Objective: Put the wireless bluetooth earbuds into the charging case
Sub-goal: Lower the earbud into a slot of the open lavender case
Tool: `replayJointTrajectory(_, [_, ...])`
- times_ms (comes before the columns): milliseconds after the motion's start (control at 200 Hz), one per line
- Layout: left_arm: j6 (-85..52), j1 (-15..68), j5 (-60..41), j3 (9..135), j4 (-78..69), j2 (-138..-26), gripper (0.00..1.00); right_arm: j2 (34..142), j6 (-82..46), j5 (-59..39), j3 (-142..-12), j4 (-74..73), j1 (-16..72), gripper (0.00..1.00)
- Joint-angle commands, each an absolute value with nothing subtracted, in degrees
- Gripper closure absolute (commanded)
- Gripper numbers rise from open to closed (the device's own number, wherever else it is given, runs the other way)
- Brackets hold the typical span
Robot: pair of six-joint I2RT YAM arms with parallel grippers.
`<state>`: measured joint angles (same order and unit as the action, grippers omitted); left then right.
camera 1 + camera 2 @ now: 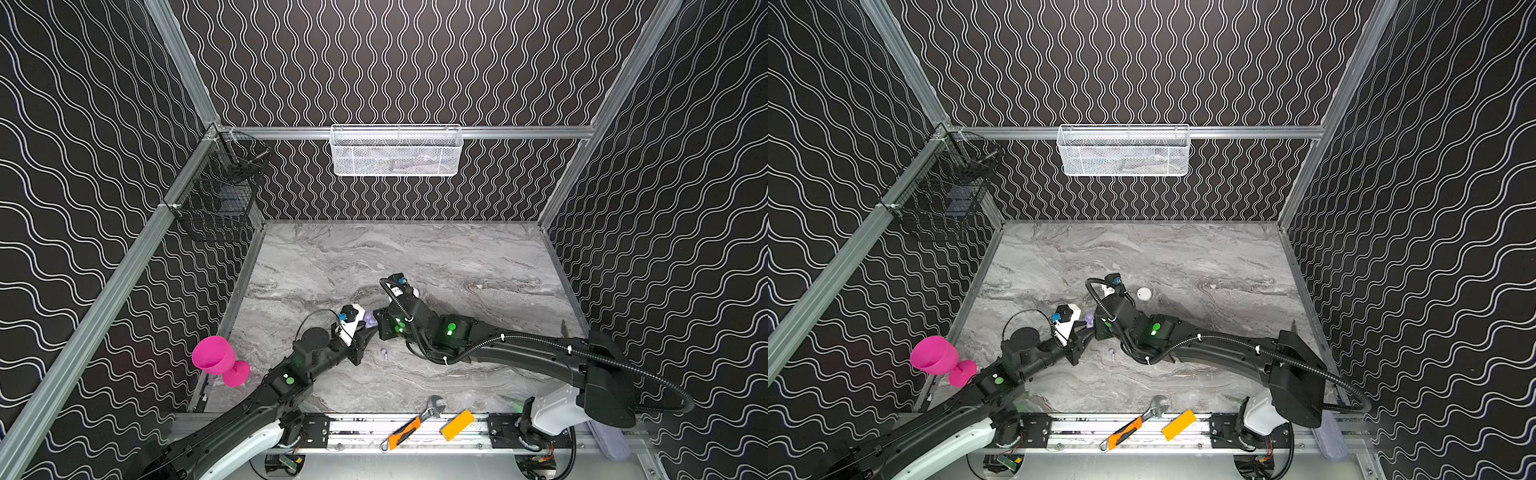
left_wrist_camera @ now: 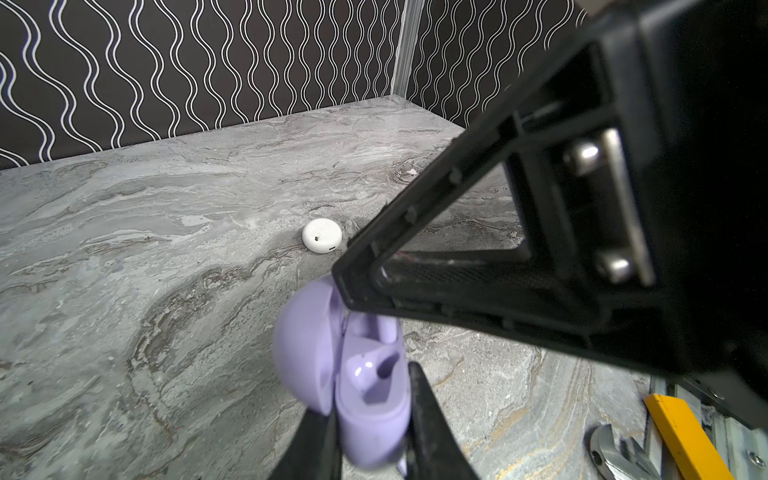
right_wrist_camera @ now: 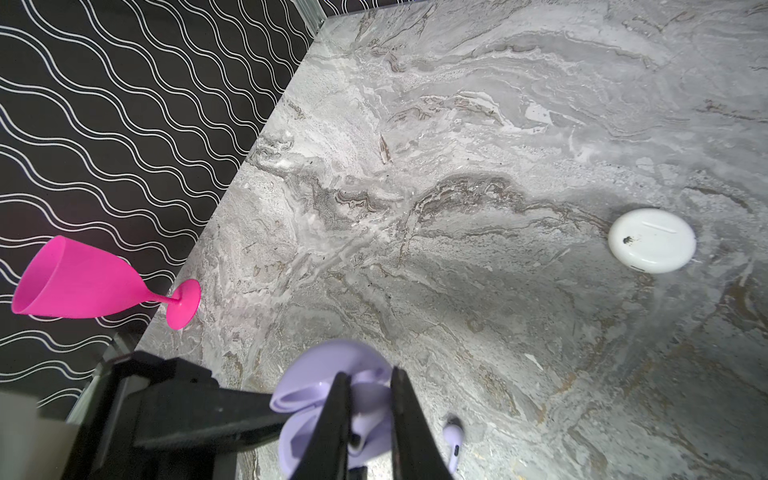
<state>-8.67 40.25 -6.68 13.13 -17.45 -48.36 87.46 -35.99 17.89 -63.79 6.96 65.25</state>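
Earbud at case
My right end effector pinches a lavender earbud inside the open case, gripped by my left end effector.

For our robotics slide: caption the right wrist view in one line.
Right gripper pinches a lavender earbud at the open lavender case; second earbud lies nearby.

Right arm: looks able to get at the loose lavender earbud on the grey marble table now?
Likely not yet. The right claw is shut on a second lavender earbud at the open lavender charging case. The loose lavender earbud lies uncovered close by, so reach looks fine once freed.
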Motion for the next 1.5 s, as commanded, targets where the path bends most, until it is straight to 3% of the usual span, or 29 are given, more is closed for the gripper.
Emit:
replayJointTrajectory(0, [-8.9, 40.2, -5.7, 13.3, -19.4, -48.1, 0.92, 87.8, -35.9, 16.5, -64.3, 5.5, 65.4, 0.89])
replayJointTrajectory(986, [-8.8, 40.2, -5.4, 13.1, -19.3, -47.5, 0.92, 89.5, -35.7, 14.3, -65.2, 6.2, 65.6, 0.87])
replayJointTrajectory(1496, [-8.8, 40.3, -5.4, 12.9, -19.3, -47.3, 0.92, 89.9, -35.5, 13.7, -65.5, 6.1, 65.6, 0.79])
